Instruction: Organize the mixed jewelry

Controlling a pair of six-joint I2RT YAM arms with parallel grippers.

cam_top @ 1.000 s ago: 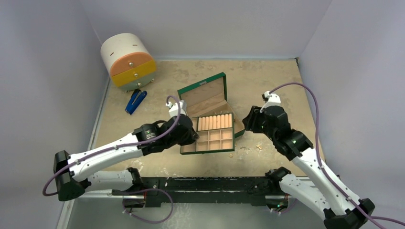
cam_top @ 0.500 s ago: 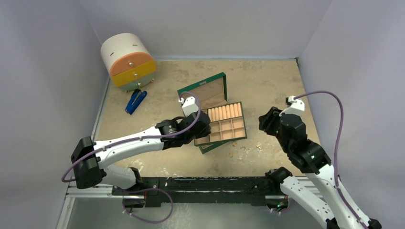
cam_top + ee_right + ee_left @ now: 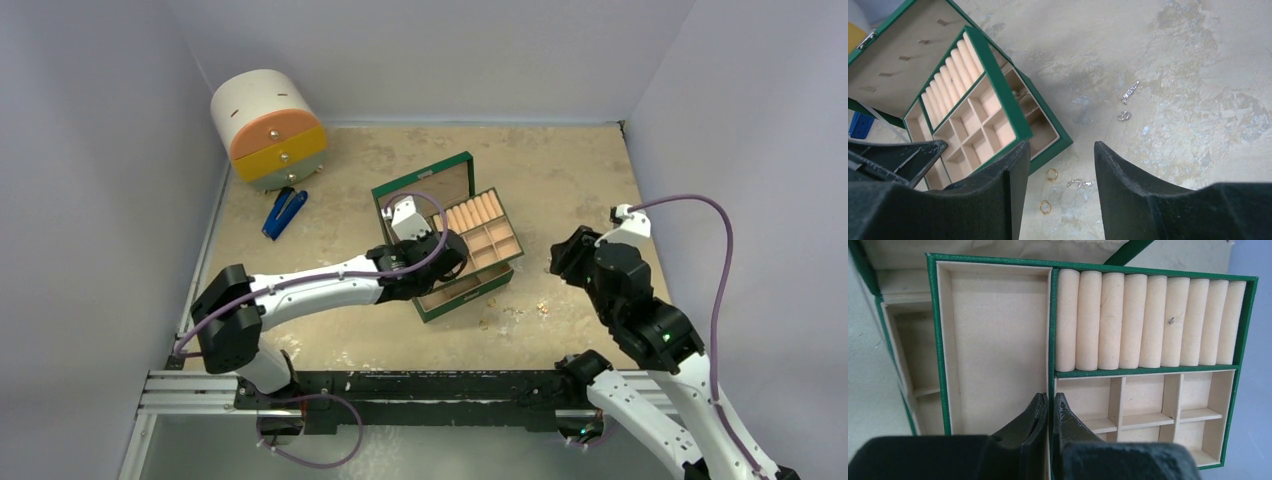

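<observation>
The green box (image 3: 458, 297) lies open in mid-table, its lid (image 3: 425, 190) tipped back. My left gripper (image 3: 1050, 399) is shut on the green divider wall of the box's beige tray (image 3: 998, 260). It holds this tray (image 3: 487, 235), with its ring rolls and small cells, tilted above the box's back right. The mixed jewelry lies on the table right of the box: two gold rings (image 3: 1051, 174) and thin silver pieces (image 3: 1129, 92), seen from above as specks (image 3: 543, 307). My right gripper (image 3: 1060, 146) hangs open and empty above them.
A round white cabinet (image 3: 268, 128) with orange and yellow drawers stands at the back left. A blue-handled tool (image 3: 284, 212) lies just in front of it. Grey walls close in the table on three sides. The box's lower compartments (image 3: 1040, 127) show under the lifted tray.
The left arm has swung the tray right and back, turning it over the box. The right arm has drawn back to the right and its jaws have spread a little.
</observation>
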